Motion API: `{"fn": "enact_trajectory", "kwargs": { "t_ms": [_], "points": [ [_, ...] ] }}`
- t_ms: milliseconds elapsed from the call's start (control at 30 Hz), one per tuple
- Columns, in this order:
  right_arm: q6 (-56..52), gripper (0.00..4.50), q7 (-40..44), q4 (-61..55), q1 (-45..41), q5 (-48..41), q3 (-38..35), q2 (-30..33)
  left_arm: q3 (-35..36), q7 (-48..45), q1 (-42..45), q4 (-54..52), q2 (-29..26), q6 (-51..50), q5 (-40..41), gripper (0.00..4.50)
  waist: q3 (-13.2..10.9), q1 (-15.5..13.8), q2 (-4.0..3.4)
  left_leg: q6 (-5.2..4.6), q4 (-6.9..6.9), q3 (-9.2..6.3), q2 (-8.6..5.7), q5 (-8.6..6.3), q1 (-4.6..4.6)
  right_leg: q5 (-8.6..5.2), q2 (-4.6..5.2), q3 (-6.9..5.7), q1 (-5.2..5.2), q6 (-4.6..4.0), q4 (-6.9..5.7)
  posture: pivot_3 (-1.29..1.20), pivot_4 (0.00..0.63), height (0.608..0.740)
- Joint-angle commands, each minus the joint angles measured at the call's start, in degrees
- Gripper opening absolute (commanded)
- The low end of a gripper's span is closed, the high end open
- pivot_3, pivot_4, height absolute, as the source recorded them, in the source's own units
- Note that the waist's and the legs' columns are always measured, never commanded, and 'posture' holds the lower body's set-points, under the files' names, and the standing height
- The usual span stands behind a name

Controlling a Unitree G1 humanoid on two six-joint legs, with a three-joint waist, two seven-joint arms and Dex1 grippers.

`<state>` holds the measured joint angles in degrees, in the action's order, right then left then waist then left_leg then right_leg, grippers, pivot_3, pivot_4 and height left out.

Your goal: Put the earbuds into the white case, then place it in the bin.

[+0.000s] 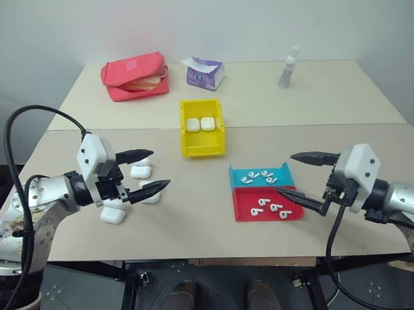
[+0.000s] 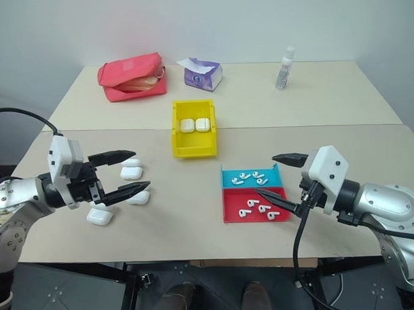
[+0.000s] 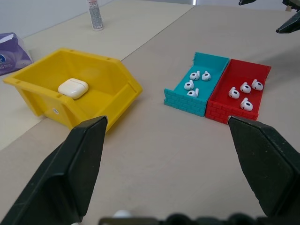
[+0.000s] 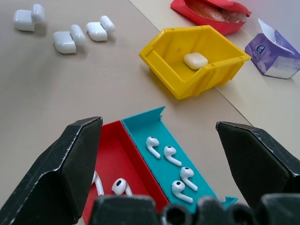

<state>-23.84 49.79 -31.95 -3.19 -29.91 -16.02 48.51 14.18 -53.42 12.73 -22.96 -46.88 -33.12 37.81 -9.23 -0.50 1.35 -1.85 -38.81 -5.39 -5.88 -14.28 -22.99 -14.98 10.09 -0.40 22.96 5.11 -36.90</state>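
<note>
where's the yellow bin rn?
In the left eye view the yellow bin sits mid-table, between the purple tissue pack behind it and the blue tray nearer the robot's right, with two closed white cases inside.

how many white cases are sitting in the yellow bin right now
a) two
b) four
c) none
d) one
a: the head view shows two closed white cases lying side by side on the floor of the yellow bin, while the other open cases lie on the table near the left gripper.
</note>
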Motion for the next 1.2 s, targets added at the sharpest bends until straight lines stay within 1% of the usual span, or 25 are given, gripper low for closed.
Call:
{"fn": "enact_trajectory", "kwargs": {
  "t_ms": [33, 100, 200, 367, 433, 467, 533, 633, 700, 733, 800, 867, 900, 967, 1067, 1133, 1200],
  "points": [
    [1.0, 4.5, 0.0, -1.5, -0.3, -0.4, -0.9, 0.2, 2.5, 0.4, 0.7, -1.2, -1.0, -1.7, 2.7, 4.46, 0.0, 0.0, 0.0, 0.01, 0.0, 0.0, 0.0, 0.0, 0.0, 0.0, 0.0, 0.0, 0.0, 0.0, 0.0, 0.0, 0.15, 0.74],
    [1.0, 4.5, 0.0, -1.4, -0.6, -0.3, -0.6, 0.1, 3.0, 0.9, 1.0, -1.3, -1.9, -4.2, 4.0, 4.46, 0.0, 0.0, 0.0, 0.01, 0.0, 0.0, 0.0, 0.0, 0.0, 0.0, 0.0, 0.0, 0.01, 0.0, -0.01, 0.0, 0.15, 0.74],
    [1.0, 4.5, -0.1, -1.2, -1.2, -0.3, -0.1, -0.1, 3.9, -0.3, -0.3, -2.1, -3.8, -3.8, 3.6, 4.46, 0.0, 0.1, 0.0, 0.0, 0.0, 0.0, 0.0, 0.0, 0.0, 0.0, 0.0, 0.0, 0.02, 0.0, -0.02, 0.0, 0.15, 0.74],
    [0.4, 4.5, -0.1, -1.2, -1.9, -1.3, 0.0, -0.1, 8.1, 1.7, -4.0, -6.6, -6.6, -4.8, 2.7, 4.46, 0.0, 0.4, 0.0, 0.03, 0.02, 0.0, 0.01, 0.01, -0.05, 0.0, 0.0, 0.0, 0.06, 0.0, 0.0, 0.0, 0.15, 0.74],
    [0.0, 4.5, -0.2, -1.3, -2.2, -1.7, 0.0, -0.1, 9.6, 2.0, -5.2, -7.6, -6.8, -4.2, 2.9, 4.46, 0.0, 0.3, 0.0, 0.08, 0.02, 0.0, 0.01, 0.05, -0.05, 0.0, 0.0, 0.0, 0.06, 0.0, 0.01, 0.0, 0.15, 0.74],
    [-0.4, 4.5, -0.3, -1.4, -2.3, -2.2, 0.1, -0.1, 10.4, 2.6, -5.4, -8.0, -8.3, -6.9, 3.8, 4.46, 0.0, 0.3, 0.0, 0.07, 0.02, 0.0, 0.01, 0.04, -0.06, 0.0, 0.0, 0.0, 0.07, 0.0, 0.0, 0.0, 0.15, 0.74],
    [-1.3, 4.5, -0.5, -1.6, -2.6, -2.5, 0.3, 0.1, 10.7, 4.2, -5.9, -9.7, -12.8, -11.3, 2.1, 4.46, 0.0, 0.3, 0.05, 0.01, 0.01, -0.01, 0.02, 0.01, -0.06, 0.0, 0.0, -0.01, 0.07, 0.0, -0.03, 0.0, 0.15, 0.74],
    [-1.9, 4.5, -0.9, -1.6, -3.5, -2.2, 1.0, 0.1, 11.5, 7.6, -6.8, -11.9, -17.7, -16.7, 0.3, 4.46, -0.1, 0.4, 0.0, -0.14, 0.02, -0.02, 0.01, -0.08, -0.02, 0.0, -0.03, 0.01, 0.1, 0.0, -0.06, 0.0, 0.15, 0.74],
    [-3.0, 4.5, -1.4, -1.8, -4.4, -2.8, 1.3, -0.1, 12.8, 10.0, -6.1, -12.1, -19.8, -23.7, 2.2, 4.46, -0.1, 0.5, -0.01, -0.25, 0.02, -0.01, 0.02, -0.15, -0.04, 0.0, -0.04, 0.0, 0.1, 0.0, -0.06, 0.0, 0.15, 0.74],
    [-3.8, 4.5, -1.6, -2.1, -4.6, -3.5, 1.3, -0.1, 12.7, 10.2, -5.3, -11.6, -21.8, -28.3, 4.0, 4.46, -0.1, 0.5, -0.01, -0.26, 0.03, -0.01, 0.02, -0.15, -0.03, 0.0, -0.04, 0.02, 0.1, 0.0, -0.07, 0.0, 0.15, 0.74],
    [-4.6, 4.5, -2.2, -2.9, -4.7, -4.4, 1.5, -0.5, 11.4, 11.1, -3.0, -10.8, -26.2, -38.5, 6.9, 4.46, -0.1, 0.6, 0.01, -0.25, 0.04, -0.01, 0.06, -0.15, -0.05, 0.0, -0.12, 0.01, 0.14, 0.0, -0.09, 0.0, 0.15, 0.74],
    [-4.7, 4.5, -2.4, -3.5, -4.7, -4.9, 1.9, -0.9, 9.3, 11.3, 0.0, -9.2, -29.1, -46.0, 9.4, 4.46, -0.1, 0.8, 0.02, -0.25, 0.03, -0.01, 0.09, -0.15, -0.07, -0.01, -0.2, 0.01, 0.17, 0.0, -0.13, 0.0, 0.15, 0.74],
    [-4.7, 4.5, -2.7, -3.6, -4.7, -5.0, 2.1, -1.3, 7.2, 12.1, 3.8, -7.5, -29.3, -51.8, 10.5, 4.46, -0.1, 0.8, 0.02, -0.25, 0.04, -0.01, 0.12, -0.15, -0.03, -0.01, -0.24, 0.02, 0.17, 0.0, -0.15, 0.0, 0.15, 0.74],
    [-4.8, 4.5, -3.2, -3.8, -4.8, -5.0, 2.6, -1.9, 3.9, 14.3, 9.1, -4.3, -29.2, -58.3, 12.3, 4.46, -0.1, 0.8, 0.02, -0.24, 0.03, -0.01, 0.14, -0.15, 0.05, -0.01, -0.27, 0.01, 0.15, 0.01, -0.12, 0.0, 0.15, 0.74],
    [-4.4, 4.5, -3.9, -3.8, -5.4, -4.7, 3.6, -2.9, -2.5, 16.0, 12.1, -1.6, -31.0, -59.4, 14.6, 4.46, -0.1, 1.1, 0.02, -0.16, 0.02, 0.0, 0.29, -0.16, 0.09, 0.0, -0.41, 0.05, 0.08, 0.0, -0.21, 0.0, 0.15, 0.74],
    [-4.2, 4.5, -4.1, -3.8, -5.8, -4.5, 4.1, -3.2, -7.4, 17.7, 13.0, 1.1, -33.4, -59.4, 17.6, 4.46, -0.1, 1.3, 0.02, 0.14, 0.03, 0.0, 0.36, -0.05, 0.07, 0.0, -0.47, 0.1, 0.1, -0.02, -0.22, 0.0, 0.15, 0.74],
    [-4.2, 4.5, -4.1, -3.8, -6.6, -4.7, 4.7, -3.5, -8.6, 20.5, 12.0, 1.4, -32.9, -59.4, 18.1, 4.46, -0.1, 1.5, 0.02, 0.32, 0.07, 0.09, 0.46, 0.0, 0.06, 0.01, -0.58, 0.23, 0.2, -0.05, -0.22, 0.0, 0.15, 0.74]
  ]
}}
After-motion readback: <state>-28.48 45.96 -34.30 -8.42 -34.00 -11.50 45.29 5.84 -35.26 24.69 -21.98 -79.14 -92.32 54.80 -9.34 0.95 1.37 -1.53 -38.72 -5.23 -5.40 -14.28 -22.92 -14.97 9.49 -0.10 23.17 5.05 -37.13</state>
